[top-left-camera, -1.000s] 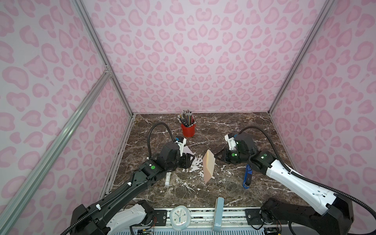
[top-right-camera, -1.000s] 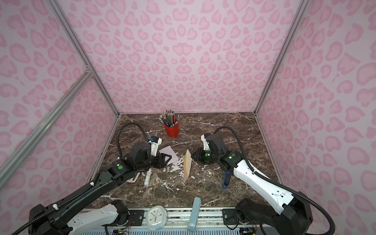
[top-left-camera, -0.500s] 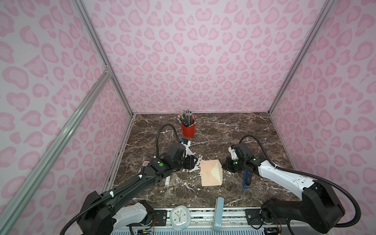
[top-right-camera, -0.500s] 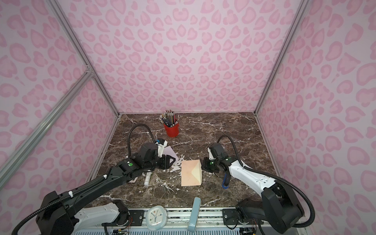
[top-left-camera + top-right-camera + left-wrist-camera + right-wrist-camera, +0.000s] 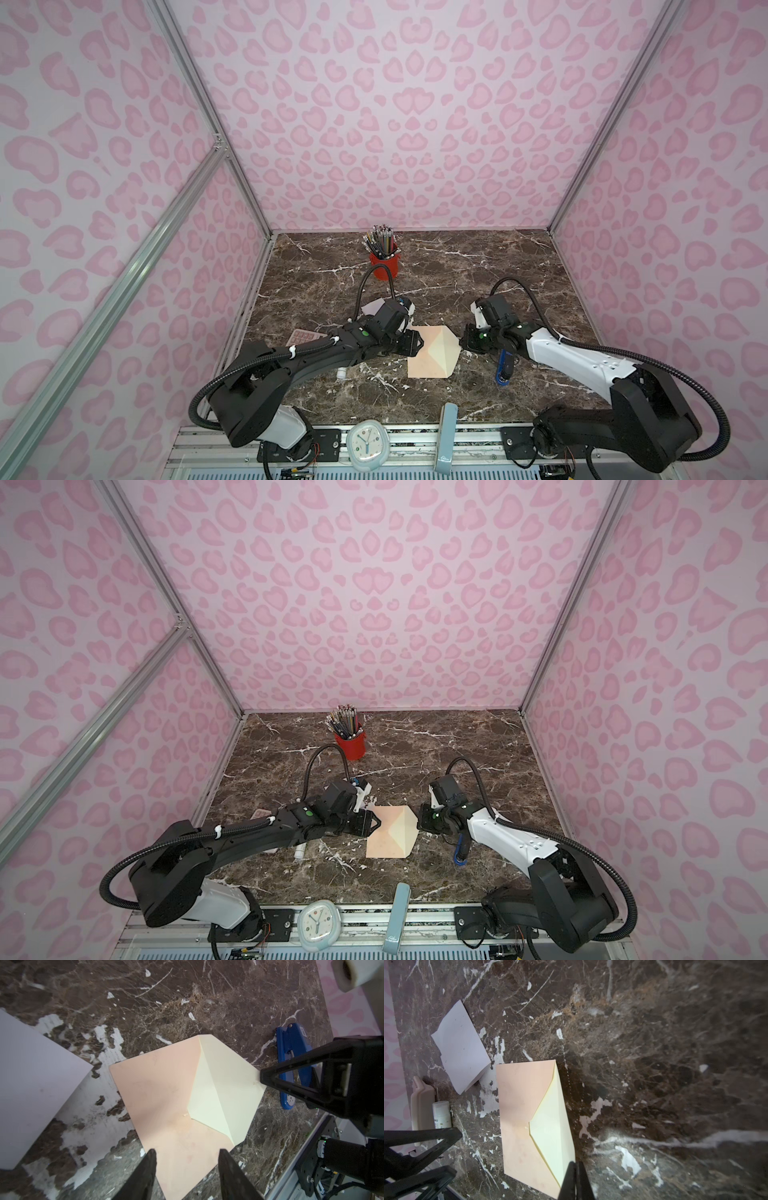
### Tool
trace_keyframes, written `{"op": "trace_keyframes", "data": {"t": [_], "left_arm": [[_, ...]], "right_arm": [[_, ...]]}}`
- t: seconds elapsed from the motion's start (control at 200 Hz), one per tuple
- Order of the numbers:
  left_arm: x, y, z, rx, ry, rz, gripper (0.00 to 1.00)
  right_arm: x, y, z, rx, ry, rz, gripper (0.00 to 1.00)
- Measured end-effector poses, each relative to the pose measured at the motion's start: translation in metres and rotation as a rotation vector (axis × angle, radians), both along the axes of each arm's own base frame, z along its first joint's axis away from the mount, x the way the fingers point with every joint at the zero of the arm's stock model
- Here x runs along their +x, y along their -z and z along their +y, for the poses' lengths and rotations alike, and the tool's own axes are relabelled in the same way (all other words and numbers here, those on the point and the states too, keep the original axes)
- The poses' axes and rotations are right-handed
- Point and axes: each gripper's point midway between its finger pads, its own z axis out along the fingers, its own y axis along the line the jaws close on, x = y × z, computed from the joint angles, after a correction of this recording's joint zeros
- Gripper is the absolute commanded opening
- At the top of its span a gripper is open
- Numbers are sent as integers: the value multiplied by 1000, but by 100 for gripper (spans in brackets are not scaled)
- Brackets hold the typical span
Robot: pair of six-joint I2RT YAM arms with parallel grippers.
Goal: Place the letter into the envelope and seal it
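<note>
The peach-pink envelope (image 5: 424,359) (image 5: 384,841) lies on the marble near the middle, with its cream flap (image 5: 224,1088) folded up and open. My right gripper (image 5: 462,344) (image 5: 575,1164) is shut on the flap's pointed tip, as the left wrist view also shows. My left gripper (image 5: 417,343) (image 5: 188,1153) is open at the envelope's opposite edge, one finger on either side of a corner. The white letter (image 5: 460,1051) (image 5: 31,1064) lies flat just beyond the envelope, mostly under the left arm in both top views.
A red pencil cup (image 5: 384,266) stands at the back. A pink calculator (image 5: 305,336) and a white glue stick (image 5: 341,374) lie beneath the left arm. A blue stapler (image 5: 505,368) lies under the right arm. A clock (image 5: 368,444) sits at the front rail.
The envelope, held up on edge a second ago, has come down flat on the table with the right gripper. The left gripper has moved right to the envelope's edge.
</note>
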Motion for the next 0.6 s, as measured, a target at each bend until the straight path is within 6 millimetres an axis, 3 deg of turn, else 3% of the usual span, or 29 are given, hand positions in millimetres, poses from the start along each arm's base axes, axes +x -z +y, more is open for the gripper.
{"op": "trace_keyframes", "data": {"t": [0.305,0.6], "left_arm": [[-3,42,2,71,2,66,45],[-1,49,-5,44,12,60,39]], "right_arm": [[-5,13,-10,-67,-16,26,0],[-4,15,-16,-100,-16,33,1]]}}
